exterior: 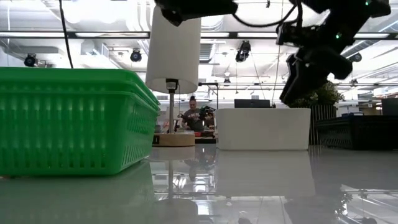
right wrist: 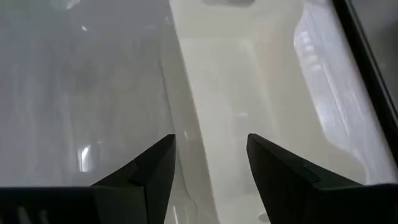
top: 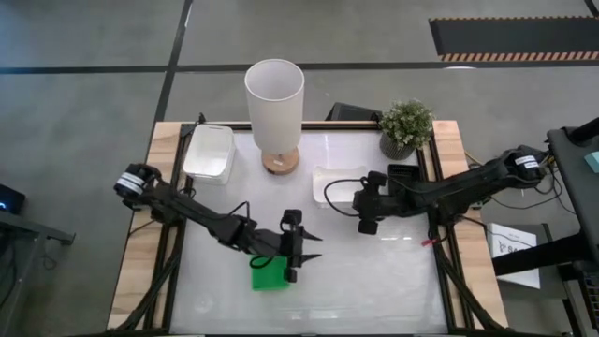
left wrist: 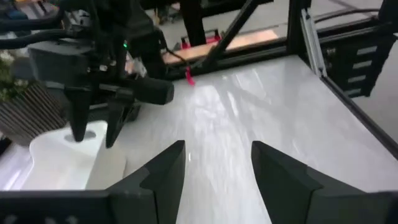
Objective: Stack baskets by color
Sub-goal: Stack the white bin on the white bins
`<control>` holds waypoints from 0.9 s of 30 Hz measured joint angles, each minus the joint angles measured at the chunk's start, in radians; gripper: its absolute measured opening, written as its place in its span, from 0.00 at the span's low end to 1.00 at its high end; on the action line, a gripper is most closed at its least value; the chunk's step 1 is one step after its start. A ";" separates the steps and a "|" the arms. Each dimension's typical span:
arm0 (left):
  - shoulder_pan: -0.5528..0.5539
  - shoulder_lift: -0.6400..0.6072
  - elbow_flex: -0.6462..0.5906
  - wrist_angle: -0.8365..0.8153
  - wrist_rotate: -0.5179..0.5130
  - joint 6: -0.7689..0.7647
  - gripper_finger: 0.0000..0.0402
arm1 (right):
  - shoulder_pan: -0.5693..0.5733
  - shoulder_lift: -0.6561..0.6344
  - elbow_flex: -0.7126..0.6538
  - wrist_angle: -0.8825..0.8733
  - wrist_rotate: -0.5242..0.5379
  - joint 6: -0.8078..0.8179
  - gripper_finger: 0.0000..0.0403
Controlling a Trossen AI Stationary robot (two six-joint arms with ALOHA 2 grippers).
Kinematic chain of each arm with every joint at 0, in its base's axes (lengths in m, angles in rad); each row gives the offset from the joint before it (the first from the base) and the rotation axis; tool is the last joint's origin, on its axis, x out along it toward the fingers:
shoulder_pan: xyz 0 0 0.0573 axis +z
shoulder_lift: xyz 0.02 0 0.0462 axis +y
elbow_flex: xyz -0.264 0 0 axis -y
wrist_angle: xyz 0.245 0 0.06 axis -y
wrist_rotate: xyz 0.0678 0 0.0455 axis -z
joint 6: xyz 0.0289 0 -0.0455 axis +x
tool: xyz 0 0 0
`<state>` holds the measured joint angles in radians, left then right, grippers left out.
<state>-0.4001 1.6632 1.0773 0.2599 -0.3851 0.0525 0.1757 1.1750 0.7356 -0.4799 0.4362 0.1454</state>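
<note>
A green basket sits flat on the table near the front. My left gripper hovers open just off its right end, clear of it. One white basket rests right of the table's middle. My right gripper hangs open above this basket's near right part, slanting down, without touching it; it also shows in the left wrist view. To the right of it is a black basket. Another white basket lies at the far left.
A tall white lamp stands at the far middle and a potted plant at the far right corner. Dark frame rails run along the table's sides. A person sits in the room beyond.
</note>
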 joint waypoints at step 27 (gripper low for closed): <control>-0.018 -0.128 -0.144 -0.076 -0.254 -0.100 0.42 | 0.001 0.243 0.089 0.171 -0.025 0.467 0.03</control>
<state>-0.4185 1.5352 0.9332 0.1836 -0.6388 -0.0470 0.1768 1.4185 0.8243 -0.3090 0.4111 0.6124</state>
